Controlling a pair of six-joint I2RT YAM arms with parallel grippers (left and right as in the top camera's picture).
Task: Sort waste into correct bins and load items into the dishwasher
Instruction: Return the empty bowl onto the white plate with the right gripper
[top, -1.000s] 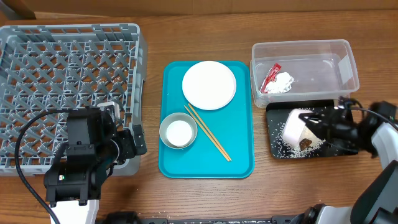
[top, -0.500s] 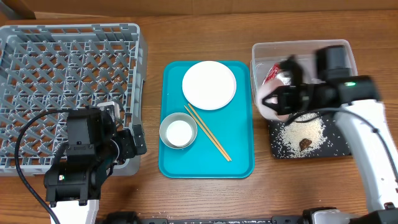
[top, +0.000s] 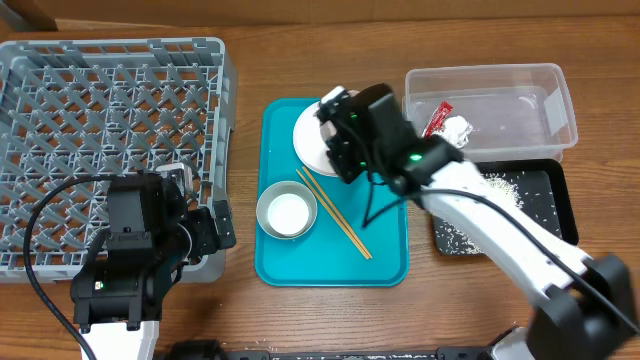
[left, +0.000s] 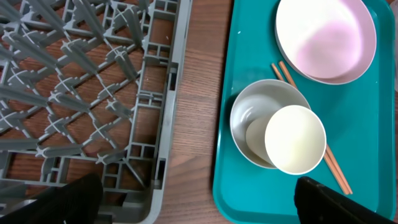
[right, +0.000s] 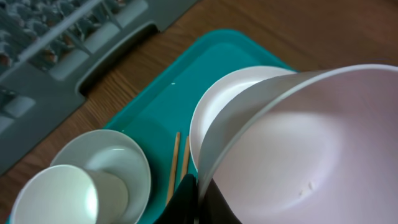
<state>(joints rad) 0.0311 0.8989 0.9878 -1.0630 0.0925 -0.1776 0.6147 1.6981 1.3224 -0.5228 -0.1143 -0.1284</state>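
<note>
My right gripper is shut on the rim of the small pinkish dish and holds it tilted above the pale plate on the teal tray. The steel bowl holds the white cup. The chopsticks lie beside the bowl. The clear tub holds the red wrapper and the white tissue. Rice lies in the black tray; the brown lump is hidden by my arm. My left gripper is open and empty between the grey rack and the tray.
The teal serving tray sits in the middle, between the rack and the two bins. My right arm stretches diagonally over the black tray and the teal tray's right edge. A black cable loops at the front left.
My right gripper has carried the small dish from over the black tray, past the clear tub, leftward to above the plate. Rice stays in the black tray. The left arm has not moved.
</note>
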